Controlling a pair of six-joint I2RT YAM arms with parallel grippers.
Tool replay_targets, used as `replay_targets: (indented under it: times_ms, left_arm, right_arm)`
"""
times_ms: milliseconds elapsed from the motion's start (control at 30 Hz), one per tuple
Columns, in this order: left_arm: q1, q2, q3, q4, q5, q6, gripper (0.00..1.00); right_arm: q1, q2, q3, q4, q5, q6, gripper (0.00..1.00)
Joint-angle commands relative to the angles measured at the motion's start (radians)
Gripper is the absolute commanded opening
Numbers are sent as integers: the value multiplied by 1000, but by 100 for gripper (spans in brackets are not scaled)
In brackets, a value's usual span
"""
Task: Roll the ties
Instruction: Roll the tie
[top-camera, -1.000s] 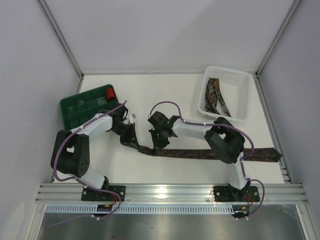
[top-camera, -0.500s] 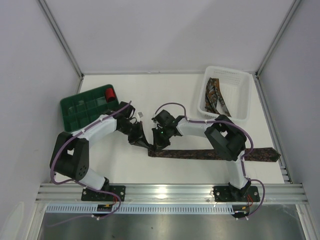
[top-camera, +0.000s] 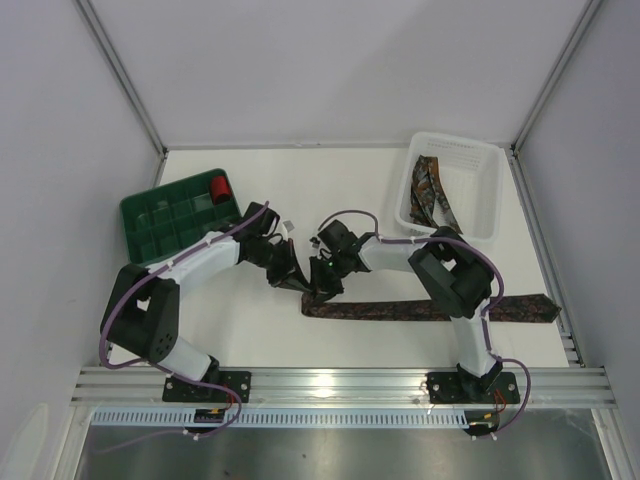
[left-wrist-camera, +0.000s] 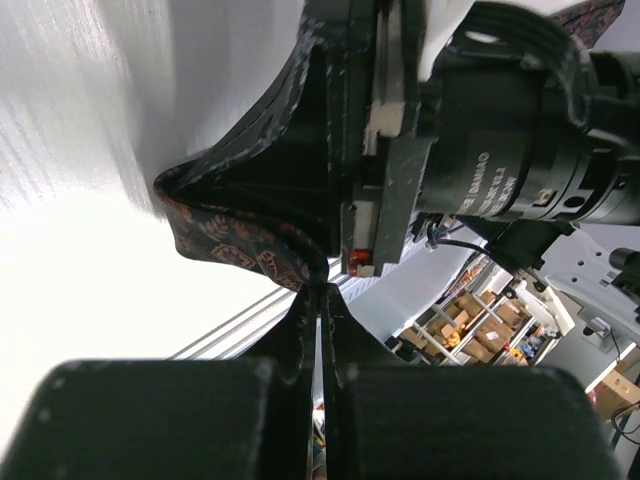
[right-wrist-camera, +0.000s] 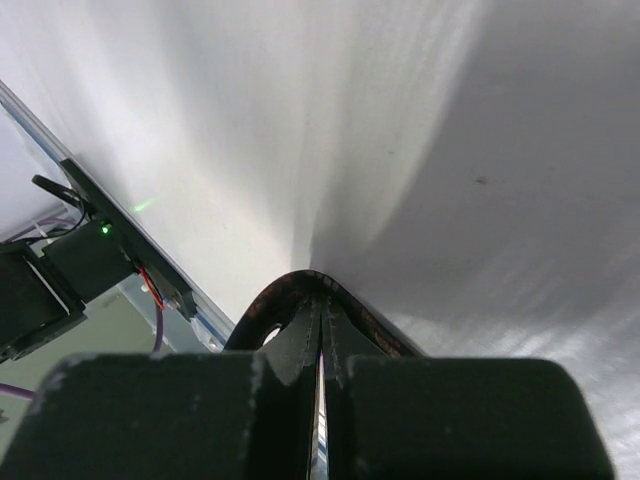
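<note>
A long dark patterned tie (top-camera: 420, 310) lies along the near part of the table, its pointed end at the far right. Its left end is lifted and folded between the two grippers. My left gripper (top-camera: 297, 280) is shut on this folded end of the tie (left-wrist-camera: 235, 235). My right gripper (top-camera: 322, 290) is shut on the same end, where the fabric loops over its fingertips (right-wrist-camera: 300, 290). The grippers are close together, nearly touching. More ties (top-camera: 432, 195) lie in the white basket.
A white basket (top-camera: 480, 160) stands at the back right. A green compartment tray (top-camera: 165, 215) at the back left holds a small red roll (top-camera: 220, 187). A metal rail runs along the table's near edge.
My left gripper has moved to the right and closer to my right gripper with the tie's left end, and the end has shifted right with it.
</note>
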Motion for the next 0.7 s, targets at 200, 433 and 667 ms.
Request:
replay_targets:
  times_ms: [200,433,667]
  left_arm:
    - [-29,4,27,16,-16,-30,0]
    - [-42,15,47,3,-27,-24,0]
    - [-43,16,70,-19,-41,-12,1]
  right_arm:
    - [-89,-108,-40,-75,25,25,1]
    - [-108,-123,-44,-92,32,19,1]
    - [-88,-108,-61,-52,-11,34,1]
